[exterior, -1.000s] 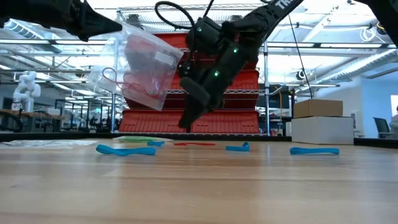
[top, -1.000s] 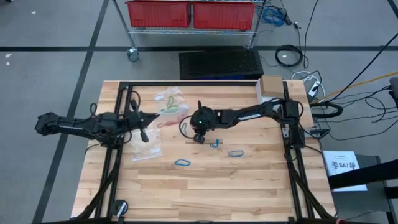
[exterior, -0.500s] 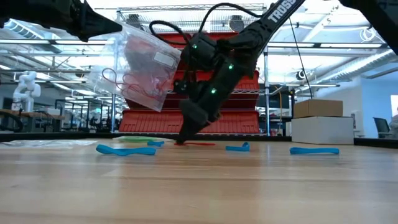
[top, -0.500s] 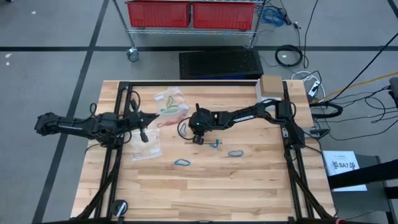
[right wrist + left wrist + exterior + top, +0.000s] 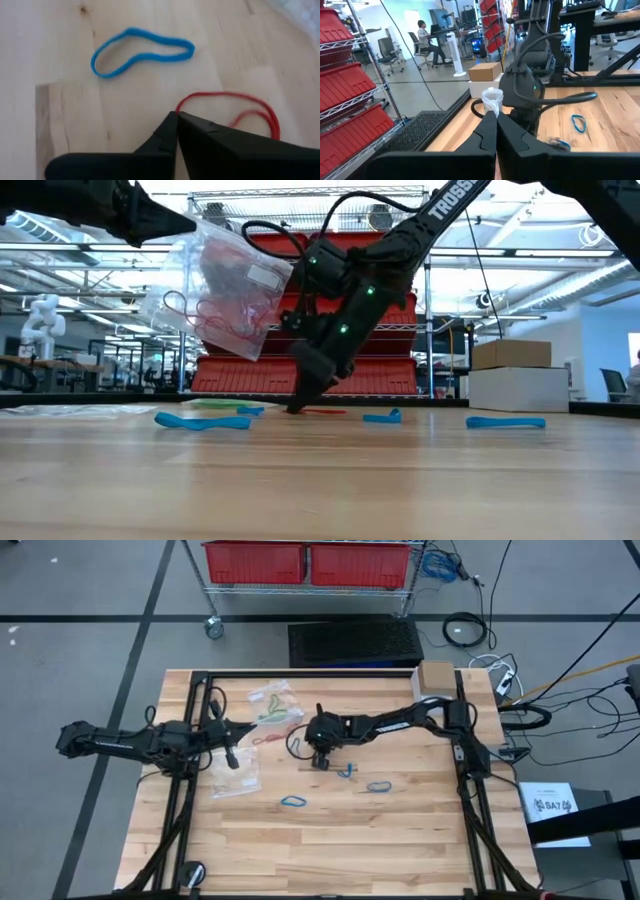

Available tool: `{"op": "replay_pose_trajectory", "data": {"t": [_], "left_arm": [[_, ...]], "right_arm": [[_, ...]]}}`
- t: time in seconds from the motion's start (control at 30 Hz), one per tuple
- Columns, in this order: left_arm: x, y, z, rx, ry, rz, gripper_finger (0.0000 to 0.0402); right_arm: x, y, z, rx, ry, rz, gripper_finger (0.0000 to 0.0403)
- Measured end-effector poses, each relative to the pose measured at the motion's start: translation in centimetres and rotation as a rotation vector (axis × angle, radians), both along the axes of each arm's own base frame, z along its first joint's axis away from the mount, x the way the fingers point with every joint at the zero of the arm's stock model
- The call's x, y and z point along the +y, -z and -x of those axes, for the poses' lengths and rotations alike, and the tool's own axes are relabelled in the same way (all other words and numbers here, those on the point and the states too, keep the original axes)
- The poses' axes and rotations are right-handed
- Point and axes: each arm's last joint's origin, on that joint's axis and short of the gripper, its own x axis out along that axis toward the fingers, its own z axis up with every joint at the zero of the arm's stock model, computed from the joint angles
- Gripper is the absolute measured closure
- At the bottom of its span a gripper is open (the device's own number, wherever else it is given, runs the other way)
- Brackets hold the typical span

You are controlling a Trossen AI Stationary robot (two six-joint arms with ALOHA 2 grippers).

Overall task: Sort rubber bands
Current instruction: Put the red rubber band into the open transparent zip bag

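Observation:
My right gripper (image 5: 177, 116) points slantwise down at the table's middle (image 5: 318, 761), shut on a red rubber band (image 5: 240, 107) that lies on the wood (image 5: 318, 411). Blue rubber bands lie close by (image 5: 140, 50) (image 5: 293, 802) (image 5: 378, 786) (image 5: 346, 771). My left gripper (image 5: 496, 116) stays level above the table's left part (image 5: 232, 756), shut on a clear plastic bag (image 5: 225, 290) with red bands inside, which hangs below it. My right gripper pinches the red band's near end (image 5: 181, 106) between its two fingertips, coming slantwise from above. The rest of the loop lies slack on the table. My left gripper pinches the bag's top edge (image 5: 492, 99), a crumpled bit of which sticks out past the fingertips. The bag hangs clear of the table.
A second clear bag (image 5: 272, 700) with green bands lies on the table toward the far edge. A cardboard box (image 5: 436, 680) stands at the far right corner. Black frame rails (image 5: 300, 674) run along the far edge and both sides.
My right gripper has sunk to the table top at the red band, and its fingers have shut there. The band still lies on the wood. The bag hangs as before.

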Motion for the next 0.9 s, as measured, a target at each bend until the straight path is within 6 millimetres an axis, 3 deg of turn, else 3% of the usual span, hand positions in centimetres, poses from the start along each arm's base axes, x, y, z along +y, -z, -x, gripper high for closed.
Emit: {"op": "replay_pose_trajectory", "data": {"t": [0.5, 0.9], "left_arm": [[0.0, 0.1, 0.0, 0.006, 0.0, 0.005, 0.0401], [0.0, 0.1, 0.0, 0.005, 0.0, 0.005, 0.0401]], "right_arm": [[-0.2, -0.8, 2.2, 0.19, 0.014, -0.051, 0.0402], [-0.9, -0.7, 2.8, 0.229, 0.086, -0.09, 0.0402]]}}
